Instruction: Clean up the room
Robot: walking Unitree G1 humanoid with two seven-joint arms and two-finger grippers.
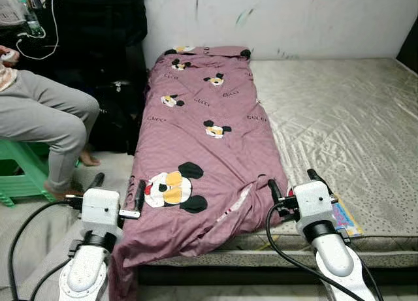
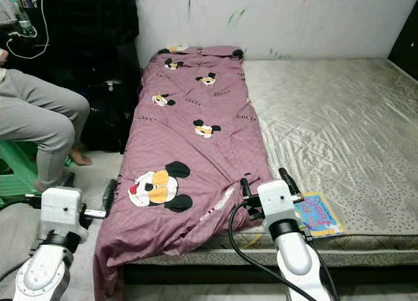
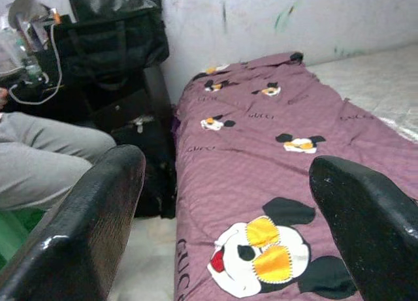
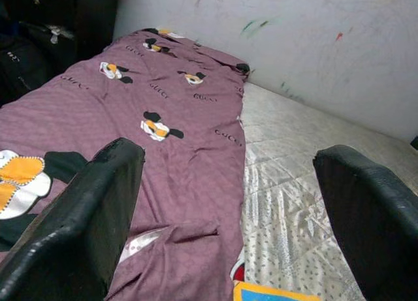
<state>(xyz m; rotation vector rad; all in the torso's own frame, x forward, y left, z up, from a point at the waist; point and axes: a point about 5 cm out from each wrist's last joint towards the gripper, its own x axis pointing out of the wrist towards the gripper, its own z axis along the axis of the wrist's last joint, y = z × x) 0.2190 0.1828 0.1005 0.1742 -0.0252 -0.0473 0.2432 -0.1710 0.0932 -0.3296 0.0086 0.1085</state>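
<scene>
Spread wide and holding nothing, both grippers' fingers hover at the bed's near edge: left gripper (image 1: pixel 117 191) at the purple blanket's (image 1: pixel 199 134) corner, right gripper (image 1: pixel 292 182) at its other side. Lengthwise, the blanket runs away toward the wall (image 1: pixel 294 17) along the mattress (image 1: pixel 339 125).

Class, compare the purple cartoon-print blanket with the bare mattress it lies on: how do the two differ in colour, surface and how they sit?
The blanket is mauve with cartoon mouse prints; the mattress is pale grey-beige with a fine quilted pattern. The blanket is creased, its near corner hanging over the bed edge; the mattress lies flat. The blanket covers only the mattress's left strip, so the mattress is wider. Both run lengthwise to the wall.
</scene>
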